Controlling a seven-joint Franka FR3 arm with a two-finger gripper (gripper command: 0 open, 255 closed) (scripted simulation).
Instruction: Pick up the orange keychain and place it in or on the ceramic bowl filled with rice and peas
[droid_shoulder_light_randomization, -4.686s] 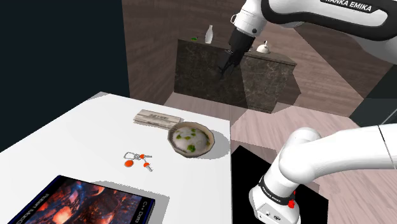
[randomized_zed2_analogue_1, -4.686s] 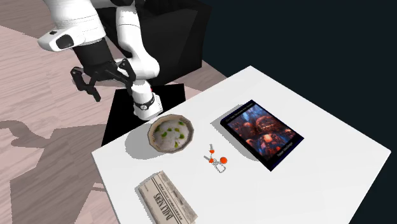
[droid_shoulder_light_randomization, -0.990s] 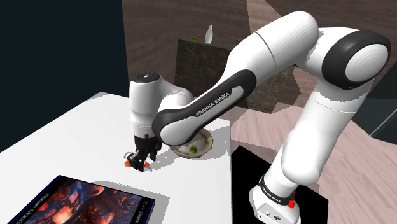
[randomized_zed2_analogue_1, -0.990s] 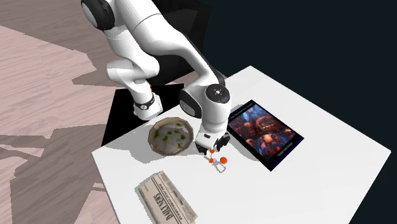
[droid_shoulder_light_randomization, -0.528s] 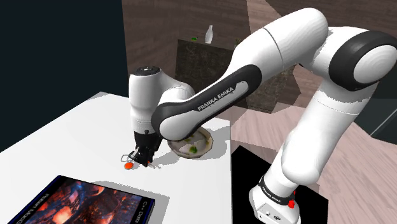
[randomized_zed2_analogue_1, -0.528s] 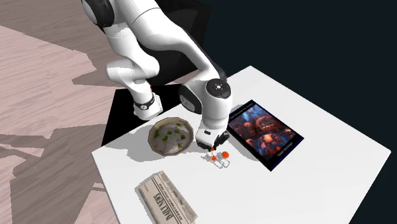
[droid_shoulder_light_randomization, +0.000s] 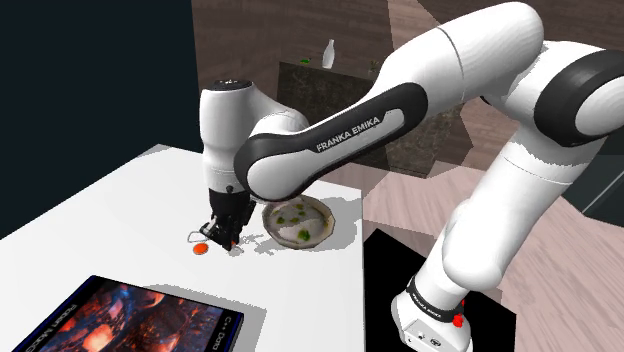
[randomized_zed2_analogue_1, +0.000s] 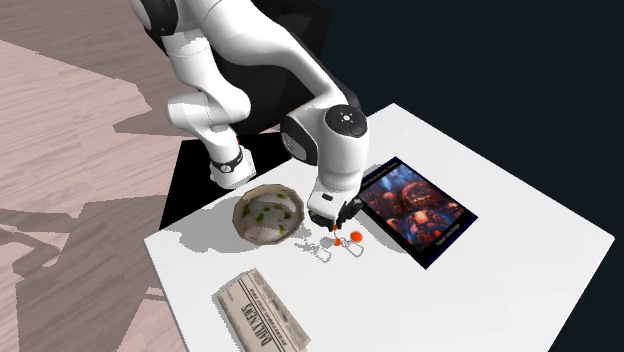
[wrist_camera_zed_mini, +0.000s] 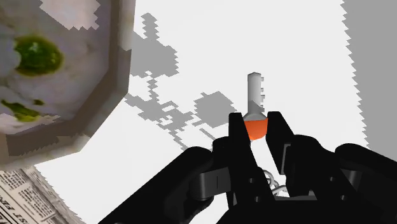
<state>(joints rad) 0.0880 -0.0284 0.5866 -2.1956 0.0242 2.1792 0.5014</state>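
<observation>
The jaws are closed narrowly on the keychain (wrist_camera_zed_mini: 254, 130), pinching its orange head between the two black fingertips. A pale key shaft sticks out past the tips. On the white surface (wrist_camera_zed_mini: 210, 38) beyond, the jagged grey shadow of the hand and key lies apart from the key itself, which suggests the keychain is lifted a little.

In the shoulder view the white arm (droid_shoulder_light_randomization: 330, 140) arches from the black stand (droid_shoulder_light_randomization: 495, 320) at the lower right of the frame over to the middle left, with the hand pointing down. The keychain (droid_shoulder_light_randomization: 201, 249) shows as a small orange spot at the jaws' tip, just left of the bowl (droid_shoulder_light_randomization: 328, 222). I cannot tell whether its hanging parts touch the surface (droid_shoulder_light_randomization: 120, 210). The bowl holds a pale filling with green bits. A book (droid_shoulder_light_randomization: 140, 315) with a dark, fiery cover lies flat at the lower left. Behind, in the upper middle, a white bottle (droid_shoulder_light_randomization: 328, 55) stands on a dark counter (droid_shoulder_light_randomization: 292, 88).

In the second exterior view the keychain (randomized_zed2_analogue_1: 352, 237) hangs at the jaws near the centre of the frame, orange pieces and a metal ring together. It sits between the bowl (randomized_zed2_analogue_1: 262, 234) to its left and the book (randomized_zed2_analogue_1: 412, 208) to its right, close to both. A folded newspaper (randomized_zed2_analogue_1: 262, 310) lies on the surface (randomized_zed2_analogue_1: 500, 260) at the lower middle, well apart from the jaws.

Seen from the wrist, the bowl (wrist_camera_zed_mini: 95, 95) is beside the jaws, with the newspaper (wrist_camera_zed_mini: 25, 197) just past its rim.
</observation>
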